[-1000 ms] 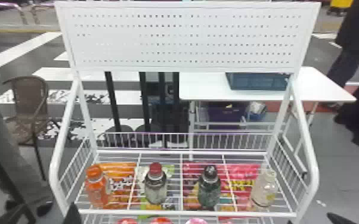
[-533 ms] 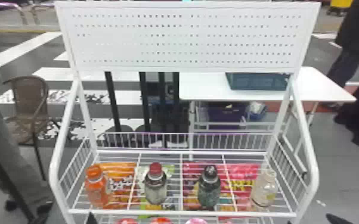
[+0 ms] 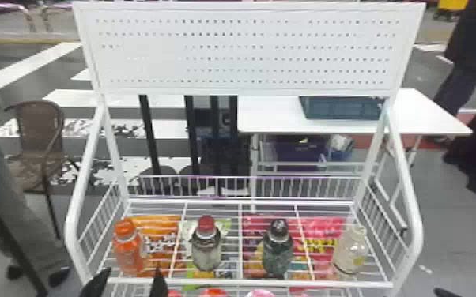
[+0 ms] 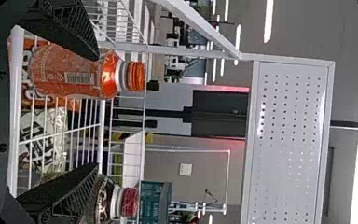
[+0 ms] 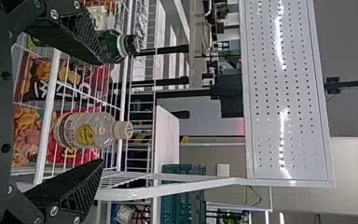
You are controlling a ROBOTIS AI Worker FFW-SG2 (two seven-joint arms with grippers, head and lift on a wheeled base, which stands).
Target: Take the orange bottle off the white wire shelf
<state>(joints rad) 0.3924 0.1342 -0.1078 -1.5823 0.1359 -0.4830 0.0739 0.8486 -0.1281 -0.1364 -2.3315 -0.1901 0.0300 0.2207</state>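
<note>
My left pincer [image 4: 96,111] was released, the orange bottle [image 4: 51,71] stood on the white wire shelf [image 3: 249,282], and both grasp and removal were left.

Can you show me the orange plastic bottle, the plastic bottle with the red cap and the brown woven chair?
Orange plastic bottle [image 4: 51,70], left wrist view: its body.
Red-capped bottle [image 3: 206,224], head view: its cap.
Brown chair [image 3: 38,125], head view: its backrest.
</note>
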